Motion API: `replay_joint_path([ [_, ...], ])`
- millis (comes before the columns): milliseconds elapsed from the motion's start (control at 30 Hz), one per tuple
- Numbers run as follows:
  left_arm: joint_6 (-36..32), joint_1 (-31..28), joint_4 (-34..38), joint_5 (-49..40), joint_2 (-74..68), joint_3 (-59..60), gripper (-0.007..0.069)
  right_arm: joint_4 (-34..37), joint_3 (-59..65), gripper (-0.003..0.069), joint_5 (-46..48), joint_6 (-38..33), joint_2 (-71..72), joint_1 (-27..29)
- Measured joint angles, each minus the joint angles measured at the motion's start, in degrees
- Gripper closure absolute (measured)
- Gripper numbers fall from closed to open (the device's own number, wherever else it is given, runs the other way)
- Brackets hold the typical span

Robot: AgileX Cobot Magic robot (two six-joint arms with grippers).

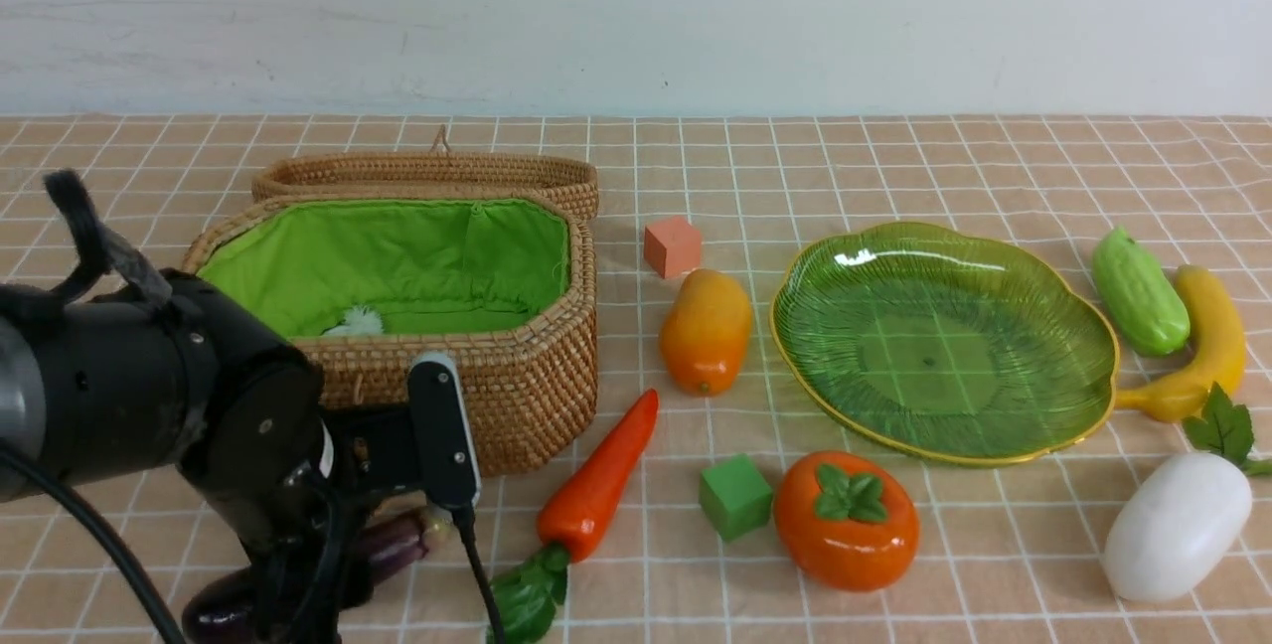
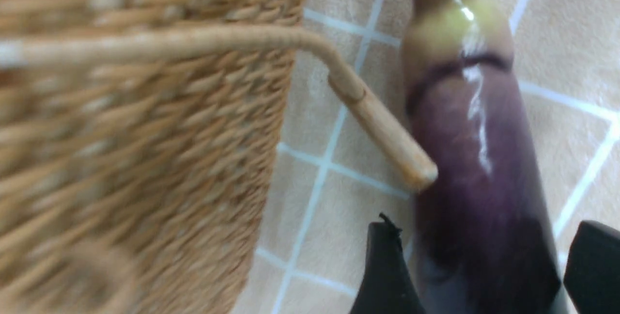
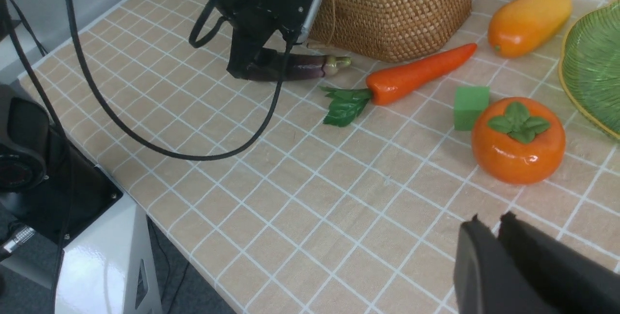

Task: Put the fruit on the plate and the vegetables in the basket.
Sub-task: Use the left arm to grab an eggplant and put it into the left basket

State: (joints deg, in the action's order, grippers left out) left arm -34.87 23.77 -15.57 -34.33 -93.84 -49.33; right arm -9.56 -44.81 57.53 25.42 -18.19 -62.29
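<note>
My left gripper [image 2: 484,224] is closing on the dark purple eggplant [image 2: 474,159], a finger on each flank. The eggplant [image 1: 397,540] lies on the cloth just in front of the wicker basket [image 1: 517,386], whose lid is open. The carrot [image 1: 601,475] lies right of the basket. The mango [image 1: 706,331] and persimmon [image 1: 845,520] sit beside the green plate [image 1: 944,346], which holds nothing. The cucumber [image 1: 1138,291], banana [image 1: 1207,346] and white radish [image 1: 1178,525] lie at the far right. My right gripper [image 3: 489,219] hovers shut and empty near the table's front.
A pink cube [image 1: 672,246] sits behind the mango and a green cube [image 1: 735,497] left of the persimmon. The basket's wooden toggle [image 2: 382,130] hangs against the eggplant. Something small and white [image 1: 353,323] lies on the basket's green lining. The table's left edge [image 3: 145,197] is near.
</note>
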Motion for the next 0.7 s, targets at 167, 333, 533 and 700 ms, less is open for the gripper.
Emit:
replay_joint_path([
  [167, 1.32, 0.11, -0.4, -1.33, -4.81, -0.85, 0.0175, 0.0, 0.0, 0.0593, -0.07, 0.0, 0.0, 0.0],
  [333, 1.66, 0.31, -0.28, -2.99, -5.43, -1.6, 0.0251, 0.0, 0.0, 0.0593, -0.07, 0.0, 0.0, 0.0],
  [533, 1.4, 0.25, 1.04, -10.83, -1.58, -0.54, 0.025, -0.06, 0.0, 0.0593, -1.05, 0.0, 0.0, 0.0],
  [700, -0.96, 0.2, 4.95, -16.84, 7.03, -0.17, 0.025, -0.23, 0.0, 0.0593, -3.89, 0.0, 0.0, 0.0],
])
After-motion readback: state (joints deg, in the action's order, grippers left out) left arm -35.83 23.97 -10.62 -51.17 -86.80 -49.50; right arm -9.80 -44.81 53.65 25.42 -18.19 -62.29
